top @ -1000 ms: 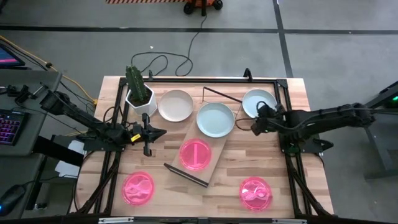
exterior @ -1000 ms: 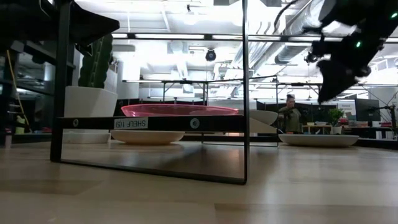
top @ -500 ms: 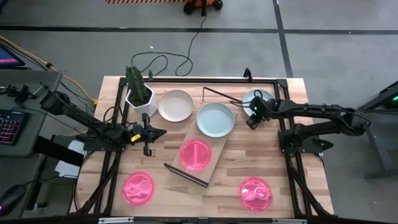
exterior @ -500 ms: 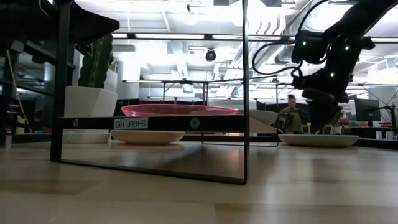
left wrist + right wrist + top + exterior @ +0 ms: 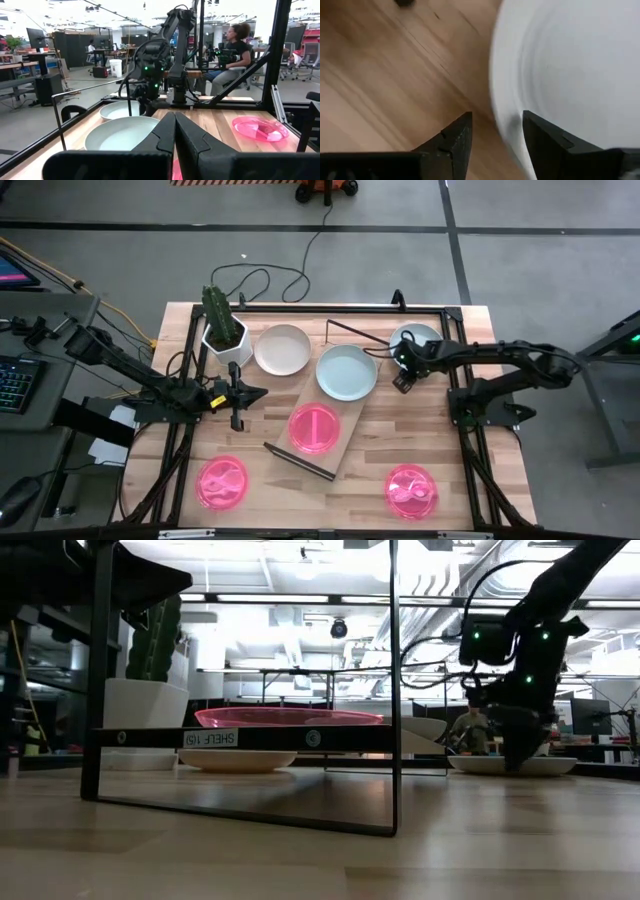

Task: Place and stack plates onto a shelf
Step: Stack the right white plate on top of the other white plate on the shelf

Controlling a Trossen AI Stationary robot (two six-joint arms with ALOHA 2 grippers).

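My right gripper (image 5: 403,373) (image 5: 495,125) is open and points down at the near-left rim of a white plate (image 5: 420,335) (image 5: 548,766) lying flat at the table's far right. The wooden shelf (image 5: 350,430) lies slanted mid-table and carries a white plate (image 5: 347,372) and a pink plate (image 5: 314,427). Another white plate (image 5: 283,350) lies on the table beside the cactus. Two pink plates (image 5: 222,482) (image 5: 410,490) lie near the table's near edge. My left gripper (image 5: 240,395) (image 5: 175,131) is shut and hovers left of the shelf. My right gripper comes from above and stands astride the white plate's rim (image 5: 502,120): one finger (image 5: 540,135) is over the plate's inside and the other (image 5: 460,135) is outside, over the wood. Whether either finger touches the rim, I cannot tell. The plate lies flat on the table.
A white pot with a cactus (image 5: 222,328) stands at the far left corner. A black frame (image 5: 300,308) runs around the table's edge. The shelf's black wire end (image 5: 392,690) stands close in the low view. People sit in the room beyond (image 5: 237,42).
My right gripper has come down from high above the table to the rim of the far-right white plate, shifting slightly toward the table's left and tipping to point down. The plates and the shelf have stayed where they were.
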